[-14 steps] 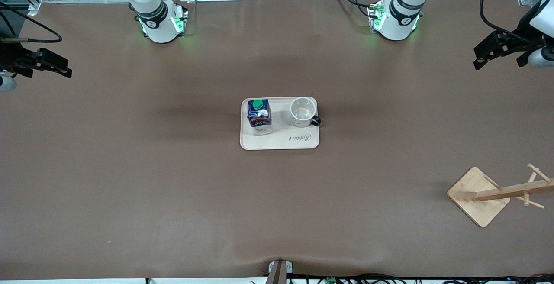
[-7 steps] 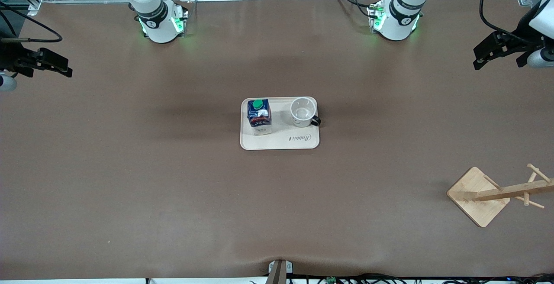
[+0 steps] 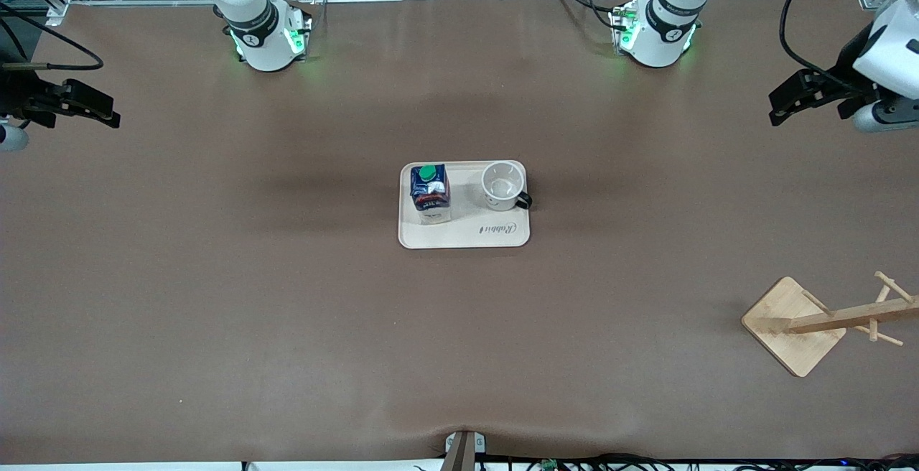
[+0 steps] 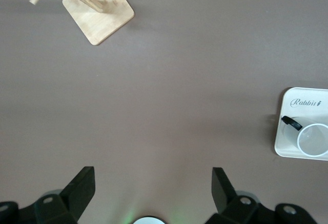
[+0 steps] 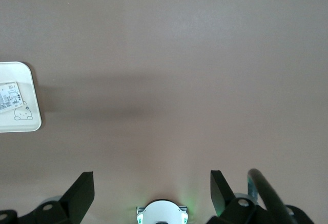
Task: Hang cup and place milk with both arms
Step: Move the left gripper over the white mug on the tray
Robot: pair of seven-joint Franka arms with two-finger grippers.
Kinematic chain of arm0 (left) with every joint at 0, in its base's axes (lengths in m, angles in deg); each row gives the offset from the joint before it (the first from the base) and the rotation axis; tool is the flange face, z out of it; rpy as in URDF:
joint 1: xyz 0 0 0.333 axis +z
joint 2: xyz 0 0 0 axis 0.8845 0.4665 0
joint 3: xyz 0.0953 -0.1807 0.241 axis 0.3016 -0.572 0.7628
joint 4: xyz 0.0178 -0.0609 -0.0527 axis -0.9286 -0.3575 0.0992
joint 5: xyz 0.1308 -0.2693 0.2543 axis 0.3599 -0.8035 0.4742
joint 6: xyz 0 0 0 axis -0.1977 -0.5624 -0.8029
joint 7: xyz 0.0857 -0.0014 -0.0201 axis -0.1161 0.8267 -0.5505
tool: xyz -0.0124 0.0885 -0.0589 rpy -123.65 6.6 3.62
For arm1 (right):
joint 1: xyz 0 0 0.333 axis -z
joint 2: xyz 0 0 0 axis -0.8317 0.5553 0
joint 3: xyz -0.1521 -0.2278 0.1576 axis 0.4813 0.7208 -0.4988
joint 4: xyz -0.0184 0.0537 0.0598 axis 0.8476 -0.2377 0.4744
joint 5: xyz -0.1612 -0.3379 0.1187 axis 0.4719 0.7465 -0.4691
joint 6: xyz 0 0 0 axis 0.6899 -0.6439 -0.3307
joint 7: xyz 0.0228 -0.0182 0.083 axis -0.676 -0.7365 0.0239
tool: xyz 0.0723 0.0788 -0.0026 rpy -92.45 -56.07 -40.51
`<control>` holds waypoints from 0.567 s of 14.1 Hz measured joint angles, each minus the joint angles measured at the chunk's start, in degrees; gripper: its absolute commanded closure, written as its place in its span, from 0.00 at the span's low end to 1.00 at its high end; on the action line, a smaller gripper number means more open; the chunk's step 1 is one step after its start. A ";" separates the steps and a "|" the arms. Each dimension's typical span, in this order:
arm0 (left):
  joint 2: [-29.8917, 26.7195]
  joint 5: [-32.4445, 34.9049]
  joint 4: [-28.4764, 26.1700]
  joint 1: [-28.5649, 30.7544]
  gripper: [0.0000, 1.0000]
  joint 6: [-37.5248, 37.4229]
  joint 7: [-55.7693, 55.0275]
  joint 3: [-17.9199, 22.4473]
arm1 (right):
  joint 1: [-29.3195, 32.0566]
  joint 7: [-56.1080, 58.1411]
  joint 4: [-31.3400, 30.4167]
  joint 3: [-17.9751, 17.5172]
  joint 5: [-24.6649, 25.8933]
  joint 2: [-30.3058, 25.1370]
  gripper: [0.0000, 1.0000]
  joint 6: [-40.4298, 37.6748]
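The cup (image 3: pixel 501 185), a white mug with a black handle, stands upright on a cream tray (image 3: pixel 467 238) at the table's middle. The milk (image 3: pixel 429 192), dark blue with a green cap, stands beside it on the tray, toward the right arm's end. My left gripper (image 3: pixel 779 106) hangs open and empty over the table at the left arm's end; in its wrist view (image 4: pixel 154 175) the cup (image 4: pixel 313 139) and tray (image 4: pixel 302 103) show far off. My right gripper (image 3: pixel 108 110) waits open and empty over the right arm's end; its wrist view (image 5: pixel 152 180) shows the tray's edge (image 5: pixel 28 126).
A wooden cup rack (image 3: pixel 793 324) with pegs stands on a square base near the front camera at the left arm's end, also seen as the rack (image 4: pixel 100 14) in the left wrist view. Both arm bases (image 3: pixel 269 36) stand along the table's edge farthest from the camera.
The left gripper has shifted a little toward the table's middle. The right arm, the cup and the milk have not moved.
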 measured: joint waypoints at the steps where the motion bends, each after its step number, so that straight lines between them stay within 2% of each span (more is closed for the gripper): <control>1: 0.18 0.00 -0.15 -0.15 0.00 0.00 -1.04 -0.58 | 0.00 0.00 0.00 0.00 0.00 0.00 0.00 -0.01; 8: 1.26 -0.01 -2.54 -0.40 0.00 0.98 -9.24 -4.90 | -0.03 0.00 0.00 -0.04 -0.04 0.00 0.00 -0.11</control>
